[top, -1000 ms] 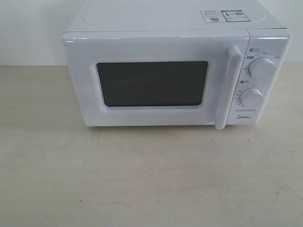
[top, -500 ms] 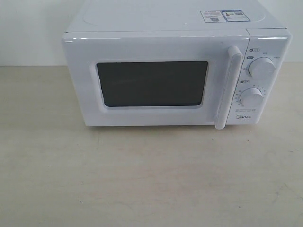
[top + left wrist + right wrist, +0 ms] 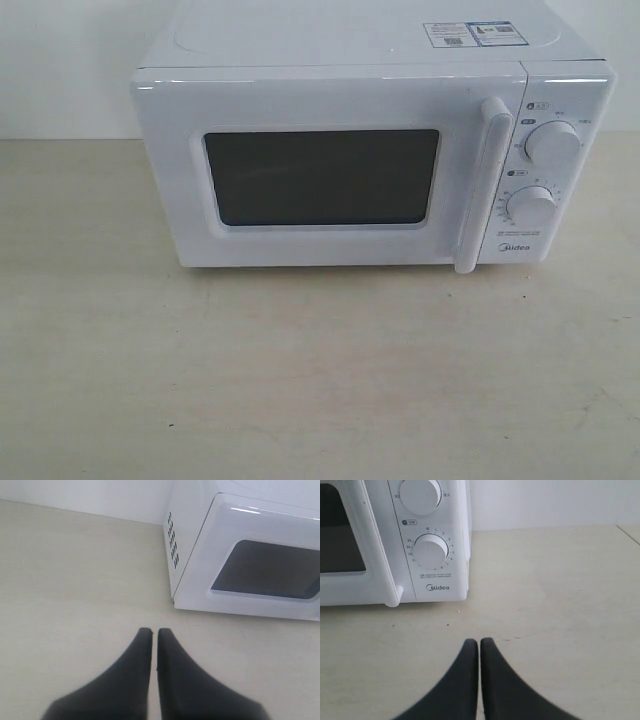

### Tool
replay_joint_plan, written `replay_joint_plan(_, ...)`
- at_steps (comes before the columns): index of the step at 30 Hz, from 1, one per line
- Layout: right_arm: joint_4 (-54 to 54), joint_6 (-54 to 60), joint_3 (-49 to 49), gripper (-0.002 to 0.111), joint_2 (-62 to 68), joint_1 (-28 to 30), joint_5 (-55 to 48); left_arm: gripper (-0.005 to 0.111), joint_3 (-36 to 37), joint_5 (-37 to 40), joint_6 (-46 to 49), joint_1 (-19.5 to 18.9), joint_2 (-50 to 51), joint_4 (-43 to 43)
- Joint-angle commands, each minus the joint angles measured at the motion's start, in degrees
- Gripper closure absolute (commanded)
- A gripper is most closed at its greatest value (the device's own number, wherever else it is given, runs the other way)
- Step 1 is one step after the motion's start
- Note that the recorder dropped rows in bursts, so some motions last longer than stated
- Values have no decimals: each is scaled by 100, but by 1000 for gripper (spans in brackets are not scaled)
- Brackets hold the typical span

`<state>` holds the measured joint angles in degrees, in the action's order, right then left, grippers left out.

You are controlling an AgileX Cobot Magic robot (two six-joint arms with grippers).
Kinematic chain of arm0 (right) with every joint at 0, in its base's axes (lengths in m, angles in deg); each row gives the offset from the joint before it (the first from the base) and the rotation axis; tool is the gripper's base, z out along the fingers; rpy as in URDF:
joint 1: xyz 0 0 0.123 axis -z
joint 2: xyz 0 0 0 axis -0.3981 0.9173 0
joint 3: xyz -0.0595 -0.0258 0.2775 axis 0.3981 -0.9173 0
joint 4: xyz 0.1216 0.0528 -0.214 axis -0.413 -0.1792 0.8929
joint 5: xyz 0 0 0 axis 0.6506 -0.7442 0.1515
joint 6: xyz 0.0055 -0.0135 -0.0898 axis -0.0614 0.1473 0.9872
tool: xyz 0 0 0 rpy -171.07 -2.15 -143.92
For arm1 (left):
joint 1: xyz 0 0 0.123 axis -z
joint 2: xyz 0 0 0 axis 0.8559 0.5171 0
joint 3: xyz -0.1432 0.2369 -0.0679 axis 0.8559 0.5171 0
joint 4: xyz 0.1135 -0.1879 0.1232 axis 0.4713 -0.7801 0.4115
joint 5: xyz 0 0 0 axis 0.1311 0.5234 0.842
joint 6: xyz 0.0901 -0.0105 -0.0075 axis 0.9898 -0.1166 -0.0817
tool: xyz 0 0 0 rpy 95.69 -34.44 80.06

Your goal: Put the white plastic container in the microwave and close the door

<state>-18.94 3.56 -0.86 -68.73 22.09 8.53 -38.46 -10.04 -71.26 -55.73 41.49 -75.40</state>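
Note:
The white Midea microwave (image 3: 372, 160) stands at the back of the table, its door (image 3: 320, 175) shut flush, dark window facing me and the vertical bar handle (image 3: 482, 185) at the door's right. The white plastic container is out of view in every frame. My left gripper (image 3: 154, 631) is shut and empty, hovering over bare table off the microwave (image 3: 240, 555) front left corner. My right gripper (image 3: 479, 642) is shut and empty too, over the table in front of the knob panel (image 3: 431, 550). Neither arm shows in the exterior view.
Two round knobs (image 3: 552, 143) sit on the microwave's right panel, and stickers (image 3: 472, 33) lie on its top. A pale wooden tabletop (image 3: 320, 370) stretches in front, with a white wall behind. Vent slots (image 3: 172, 541) mark the microwave's left side.

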Motion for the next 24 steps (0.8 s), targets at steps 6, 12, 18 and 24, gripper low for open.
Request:
replay_joint_plan(6, -19, 1, 6, 108, -32, 23, -6, 102, 28, -54, -41, -13, -45, 26)
replay_joint_plan(12, -19, 1, 6, 108, -32, 23, -6, 102, 28, -54, -41, -13, -45, 26)
replay_joint_plan(18, -19, 1, 6, 108, -32, 23, -6, 102, 28, -54, -41, -13, -45, 26)
replay_joint_plan(24, -19, 1, 6, 108, -32, 23, -6, 102, 28, -54, -41, -13, -45, 26)
